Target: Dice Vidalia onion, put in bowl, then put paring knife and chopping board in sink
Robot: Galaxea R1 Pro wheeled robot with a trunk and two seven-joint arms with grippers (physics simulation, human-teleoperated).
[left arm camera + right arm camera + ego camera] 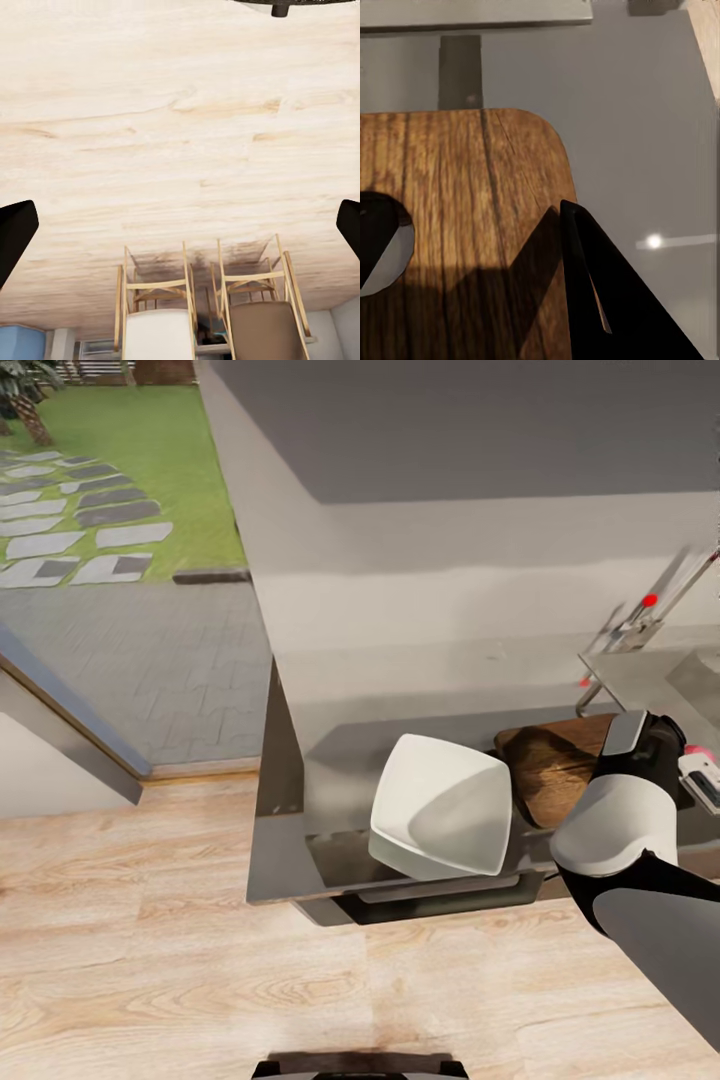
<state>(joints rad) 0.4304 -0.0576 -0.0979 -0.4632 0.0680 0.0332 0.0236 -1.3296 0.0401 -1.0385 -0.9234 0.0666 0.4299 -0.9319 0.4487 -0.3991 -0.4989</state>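
Right gripper (480,247), fingers spread, straddles chopping board (472,187) at its handle hole (386,259); board likely stiff, flat, best pinched at that end.

Light wood floor (150,920), two wooden chairs (206,300), garden lawn (170,450) outside.

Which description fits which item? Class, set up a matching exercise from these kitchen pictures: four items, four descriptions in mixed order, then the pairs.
Items:
1. bowl
2. chopping board
3. faucet knob
4. floor

Descriptions:
A. red
B. light wood planks
C. white, rounded-square, on the countertop
D. brown, under the right gripper

Pairs: 1-C, 2-D, 3-A, 4-B
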